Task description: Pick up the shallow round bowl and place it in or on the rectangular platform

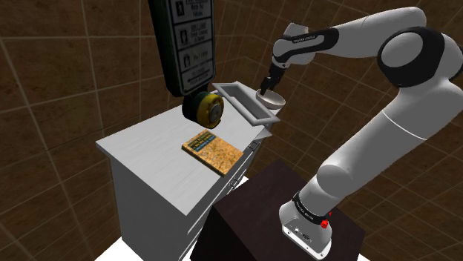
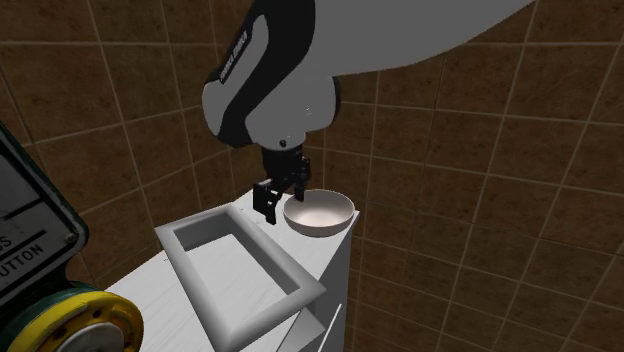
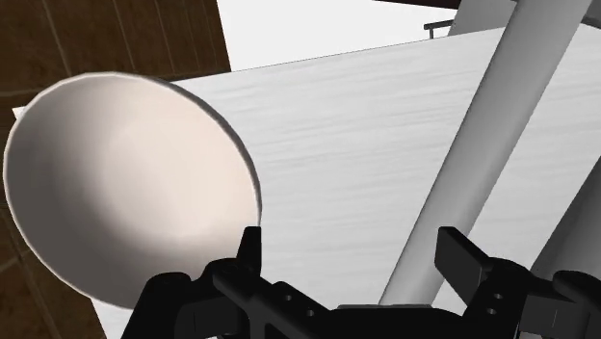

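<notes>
Shoulder view: gripper (image 1: 266, 89) low at the bowl (image 1: 271, 99), on the far corner of the white cabinet (image 1: 148, 144), just beside the tray (image 1: 236, 87); fingertips hard to make out here. Labels on the dark machine (image 1: 189, 44) too small to read.

Second exterior view: machine cut off at the edge, "UTTON" legible on its label.

Wrist view: fingers (image 3: 252, 246) apart, clasping nothing; bowl just outside one of them, part of its rim hidden behind the gripper.

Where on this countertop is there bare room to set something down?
The tray is bare inside. So is the counter between the board and its edge on the shoulder view's left. Crowded: the corner with the bowl, the gripper and the tray's end.
</notes>
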Controlling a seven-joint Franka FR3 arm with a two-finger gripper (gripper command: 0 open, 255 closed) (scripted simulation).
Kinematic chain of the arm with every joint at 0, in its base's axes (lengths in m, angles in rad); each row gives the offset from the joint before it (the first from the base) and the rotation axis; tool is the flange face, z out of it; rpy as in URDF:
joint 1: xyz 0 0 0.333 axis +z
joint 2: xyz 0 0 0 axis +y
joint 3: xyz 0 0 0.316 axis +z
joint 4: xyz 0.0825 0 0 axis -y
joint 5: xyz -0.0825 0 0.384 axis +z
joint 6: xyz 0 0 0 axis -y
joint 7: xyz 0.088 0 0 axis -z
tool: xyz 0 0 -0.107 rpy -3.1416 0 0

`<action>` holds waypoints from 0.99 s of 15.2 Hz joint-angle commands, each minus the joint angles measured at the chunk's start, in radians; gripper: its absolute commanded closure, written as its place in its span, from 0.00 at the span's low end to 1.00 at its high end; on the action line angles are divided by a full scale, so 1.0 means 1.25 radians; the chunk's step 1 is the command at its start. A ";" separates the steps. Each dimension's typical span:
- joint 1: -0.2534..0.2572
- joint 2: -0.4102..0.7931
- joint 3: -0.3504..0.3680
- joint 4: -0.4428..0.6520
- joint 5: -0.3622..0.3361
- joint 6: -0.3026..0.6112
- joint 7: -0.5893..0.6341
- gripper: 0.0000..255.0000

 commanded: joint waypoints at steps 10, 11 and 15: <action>-0.034 0.179 -0.029 0.089 0.068 0.087 -0.099 0.00; -0.035 0.186 -0.029 0.086 0.071 0.097 -0.102 0.00; -0.037 0.197 -0.028 0.082 0.077 0.111 -0.105 0.00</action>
